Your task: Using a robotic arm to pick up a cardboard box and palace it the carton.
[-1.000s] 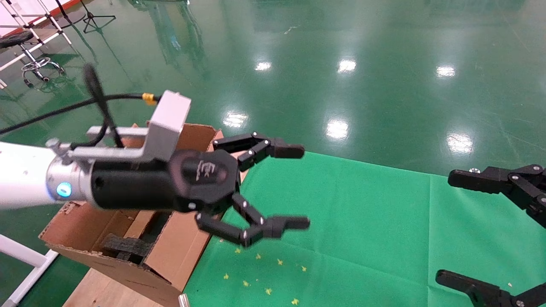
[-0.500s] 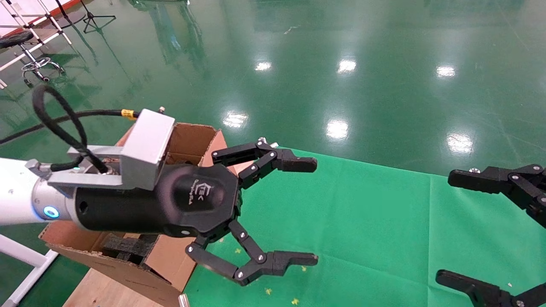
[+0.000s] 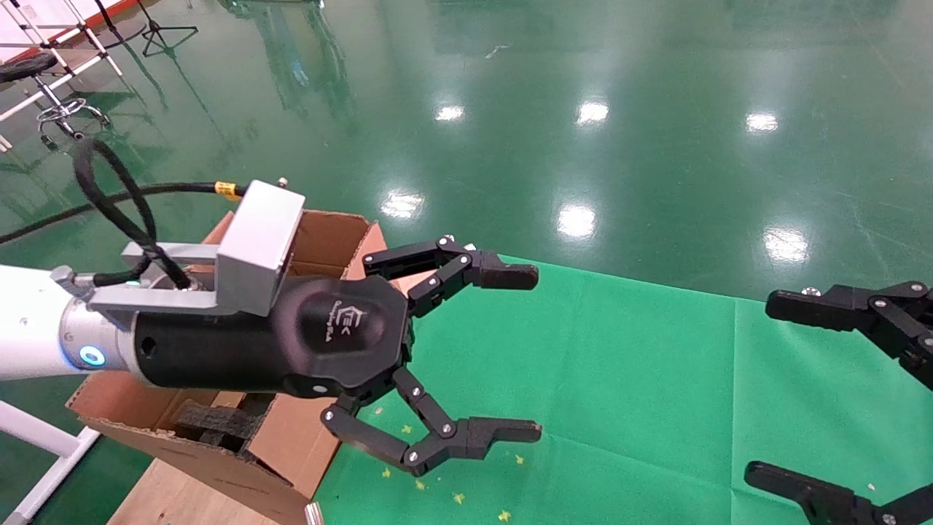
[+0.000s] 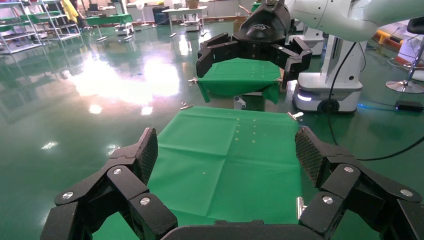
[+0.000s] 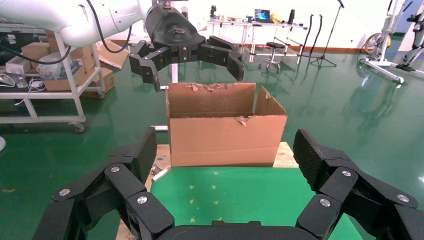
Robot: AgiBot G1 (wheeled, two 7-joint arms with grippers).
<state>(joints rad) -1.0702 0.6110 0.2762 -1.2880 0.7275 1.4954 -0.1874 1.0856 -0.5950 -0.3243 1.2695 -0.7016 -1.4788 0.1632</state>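
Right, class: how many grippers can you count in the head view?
2: the left gripper, open, beside the carton; the right gripper, open, at the cloth's right edge.

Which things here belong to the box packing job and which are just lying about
Job:
large brown corrugated carton, flaps up, black foam inside
left gripper, black two-finger, open and empty, above the green cloth beside the carton
The small cardboard box is not visible.

Lying about:
green cloth on the table
yellow specks on the cloth
right gripper, open, parked at the cloth's right edge
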